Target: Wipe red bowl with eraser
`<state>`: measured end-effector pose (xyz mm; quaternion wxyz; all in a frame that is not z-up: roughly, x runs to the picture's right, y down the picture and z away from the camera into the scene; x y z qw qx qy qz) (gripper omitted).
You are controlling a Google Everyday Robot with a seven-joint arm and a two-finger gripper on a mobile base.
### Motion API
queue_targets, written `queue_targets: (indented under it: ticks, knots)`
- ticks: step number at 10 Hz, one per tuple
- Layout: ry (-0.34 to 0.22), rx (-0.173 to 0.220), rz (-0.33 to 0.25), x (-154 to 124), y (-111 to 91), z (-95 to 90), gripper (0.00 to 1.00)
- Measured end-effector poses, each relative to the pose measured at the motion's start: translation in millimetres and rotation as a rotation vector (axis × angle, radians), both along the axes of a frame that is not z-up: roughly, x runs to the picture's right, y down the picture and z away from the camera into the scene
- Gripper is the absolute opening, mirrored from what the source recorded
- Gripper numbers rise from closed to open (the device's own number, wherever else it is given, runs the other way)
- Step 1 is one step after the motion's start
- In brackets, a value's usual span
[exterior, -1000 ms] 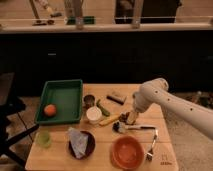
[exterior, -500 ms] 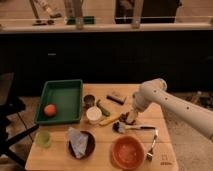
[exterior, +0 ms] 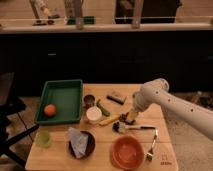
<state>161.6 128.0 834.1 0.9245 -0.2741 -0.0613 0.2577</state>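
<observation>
Since half a second ago nothing is visibly shifting: the white robot arm (exterior: 172,104) is keeping its bent pose, and the gripper (exterior: 129,119) is still hanging low over the middle of the light wooden table (exterior: 57,161), just right of a yellow elongated item (exterior: 111,120). Whether the gripper is released or clenched I cannot tell.

The table is filling the lower part of the view, in front of a dark counter. The arm is reaching in from the right, its rounded elbow sitting above the table's right half.

A green rectangular plastic tray (exterior: 62,97) is lying on the left rear of the table, holding a round orange fruit (exterior: 49,110) in its near left corner. The round orange-red bowl (exterior: 127,152) is sitting at the front edge, right of centre, near the gripper but apart from it. Left of it, a dark maroon dish (exterior: 88,147) is carrying a pale crumpled cloth (exterior: 76,142).

A white round cup (exterior: 93,115) is standing just right of the tray, with a small dark cup (exterior: 89,100) behind it. A dark-headed brush with a white handle (exterior: 136,128) is lying between the gripper and the red bowl.

The flat dark eraser with a tan top (exterior: 116,97) is resting at the rear centre, well apart from the red bowl and untouched by the gripper. A pale green cup (exterior: 43,139) is standing at the front left.
</observation>
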Motion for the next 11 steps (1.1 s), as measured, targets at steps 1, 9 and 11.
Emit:
queue_targets:
  ticks: [1, 9, 11]
  knots:
    - [-0.007, 0.012, -0.005, -1, -2, -0.2, 0.8]
    - [-0.088, 0.086, -0.059, 2, -43, 5.8, 0.8]
    - [-0.118, 0.09, -0.083, -1, -49, 9.3, 0.8]
